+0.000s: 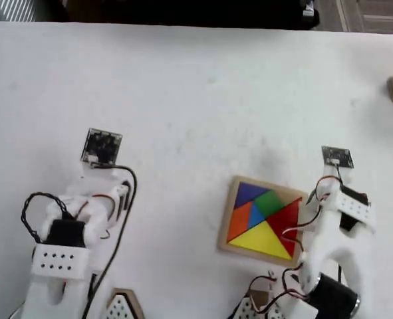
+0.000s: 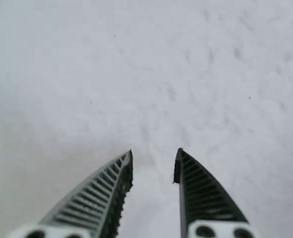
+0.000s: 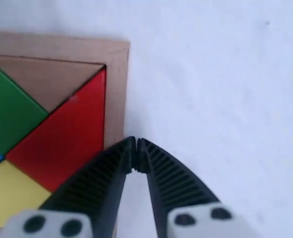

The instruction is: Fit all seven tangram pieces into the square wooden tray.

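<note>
One white table (image 1: pixel 196 100) spans the scene; two arms stand at its near edge, the left arm (image 1: pixel 70 226) at the near left, the right arm (image 1: pixel 332 226) at the near right; one square wooden tray (image 1: pixel 228 214) lies flat and slightly askew, right of centre on the near side, just left of the right arm; six coloured pieces lie flush inside it: one yellow triangle (image 1: pixel 262 240) along the near side, one red triangle (image 1: pixel 287 216) on the right, one green piece (image 1: pixel 270 201) and one purple piece (image 1: pixel 249 193) toward the far side, one orange triangle (image 1: pixel 239 220) on the left, one small blue triangle (image 1: pixel 256 214) in the middle; one brown triangular patch (image 3: pixel 47 82) sits by the tray's far right corner, and whether it is a piece or bare tray floor I cannot tell; the right pincer (image 3: pixel 135 146) hangs just beside the tray's right rim, fingers pressed together on nothing; the left pincer (image 2: pixel 153 158) hangs over the table well apart from the tray, fingers spread.
</note>
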Motion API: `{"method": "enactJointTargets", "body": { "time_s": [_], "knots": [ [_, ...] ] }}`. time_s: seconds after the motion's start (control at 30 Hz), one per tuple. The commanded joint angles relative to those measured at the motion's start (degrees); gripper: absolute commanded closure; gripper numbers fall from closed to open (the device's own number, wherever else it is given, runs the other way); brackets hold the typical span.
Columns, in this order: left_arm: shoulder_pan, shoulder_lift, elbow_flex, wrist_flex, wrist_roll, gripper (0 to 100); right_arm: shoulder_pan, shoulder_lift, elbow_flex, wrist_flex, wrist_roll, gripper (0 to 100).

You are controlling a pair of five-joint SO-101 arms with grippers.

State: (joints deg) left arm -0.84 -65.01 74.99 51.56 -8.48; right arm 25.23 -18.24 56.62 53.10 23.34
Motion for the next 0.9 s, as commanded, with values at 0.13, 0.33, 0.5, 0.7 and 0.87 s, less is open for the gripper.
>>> {"method": "enactJointTargets", "body": {
  "time_s": [0.13,0.33,0.5,0.7,0.87],
  "knots": [
    [-0.66,-1.36,-0.62,-1.49,0.62,85,-11.74,0.31,-2.46,1.36,-2.99,98.1],
    [-0.66,-1.36,-0.53,-2.64,0.62,85,-13.58,0.31,-2.99,3.12,-4.40,98.1],
    [-3.12,-1.36,-0.70,-2.99,0.62,85,-17.36,0.31,-2.99,3.38,-4.92,98.1],
    [-3.56,-1.36,-0.62,-2.99,0.62,85,-16.57,-0.31,-4.04,5.49,-6.59,98.1],
    [-9.45,-1.80,-1.58,-3.43,0.62,85,-12.70,-10.51,-3.25,9.98,-2.20,98.1]
  ]
}}
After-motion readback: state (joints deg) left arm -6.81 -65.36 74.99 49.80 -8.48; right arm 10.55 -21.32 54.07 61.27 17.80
